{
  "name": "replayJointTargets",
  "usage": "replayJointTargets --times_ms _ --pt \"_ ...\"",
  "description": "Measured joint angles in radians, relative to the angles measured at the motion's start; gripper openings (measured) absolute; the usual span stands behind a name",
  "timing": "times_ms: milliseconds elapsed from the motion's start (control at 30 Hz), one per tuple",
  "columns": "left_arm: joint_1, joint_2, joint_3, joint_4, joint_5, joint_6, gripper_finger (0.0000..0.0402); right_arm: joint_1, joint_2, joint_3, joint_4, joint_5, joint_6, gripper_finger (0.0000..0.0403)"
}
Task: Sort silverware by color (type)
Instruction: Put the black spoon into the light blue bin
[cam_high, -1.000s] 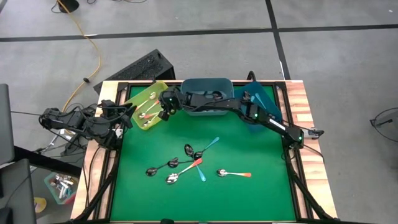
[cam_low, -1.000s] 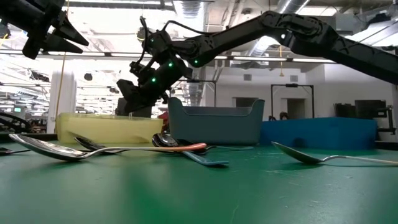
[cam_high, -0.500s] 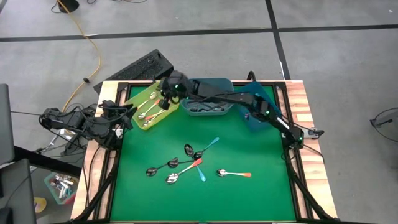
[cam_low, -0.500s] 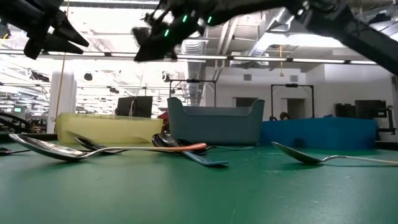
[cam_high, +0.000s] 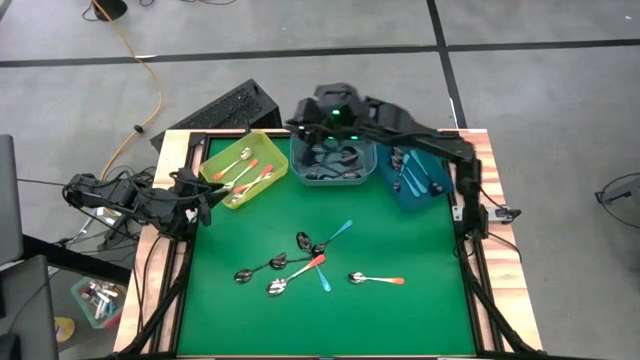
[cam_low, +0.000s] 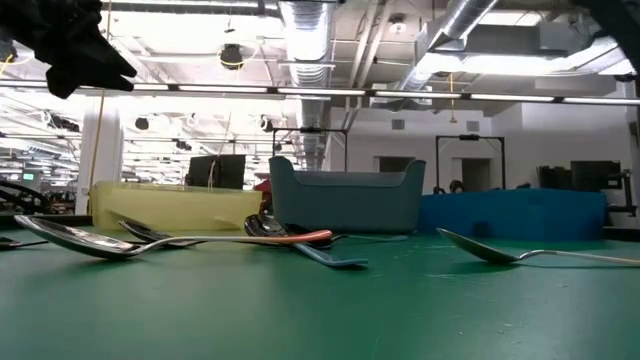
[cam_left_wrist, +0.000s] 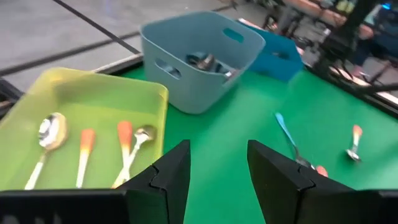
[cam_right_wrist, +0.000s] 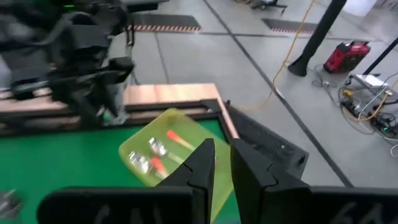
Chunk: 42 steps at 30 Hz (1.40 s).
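Spoons (cam_high: 278, 287): shiny metal bowls (mirror-bright), matt coloured handles. Yellow bin (cam_high: 243, 168) translucent plastic; grey bin (cam_low: 346, 200) matt plastic. Green mat (cam_high: 380, 320) matt. Table edge (cam_high: 489, 170) wood.

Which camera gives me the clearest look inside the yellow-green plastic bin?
The left wrist view: the yellow-green plastic bin sits close, its orange-handled spoons distinct. The high view shows it small from above, the right wrist view blurred, the low view only its side wall.
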Motion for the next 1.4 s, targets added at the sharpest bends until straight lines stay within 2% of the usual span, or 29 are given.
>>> replayJointTargets --times_ms 200,400,633,900,1000,1100,1167,1400 --pt "0.000 0.000 0.000 0.000 0.024 0.000 0.0143 0.071 -0.098 0.001 -0.219 0.000 0.117 0.0068" --pt "0.000 0.000 0.000 -0.006 -0.007 0.000 0.0143 0.171 -0.086 -0.002 -0.312 0.000 0.225 0.0068" --pt "0.000 0.000 0.000 -0.005 -0.008 -0.004 0.0143 0.293 0.040 -0.022 -0.303 0.000 0.248 0.0068" --pt "0.000 0.000 0.000 -0.006 -0.009 0.000 0.0143 0.359 0.234 -0.021 -0.261 -0.002 0.237 0.0068" --pt "0.000 0.000 0.000 -0.006 -0.008 0.000 0.0143 0.361 0.296 -0.023 -0.219 -0.071 0.244 0.0068" --pt "0.000 0.000 0.000 -0.006 -0.006 0.000 0.0143 0.351 0.328 -0.022 -0.145 -0.186 0.244 0.0068" --pt "0.000 0.000 0.000 -0.007 -0.003 0.000 0.0143 0.346 0.330 -0.022 -0.124 -0.219 0.244 0.0068" --pt "0.000 0.000 0.000 -0.007 -0.002 -0.001 0.0143 0.344 0.330 -0.021 -0.167 -0.174 0.241 0.0068"
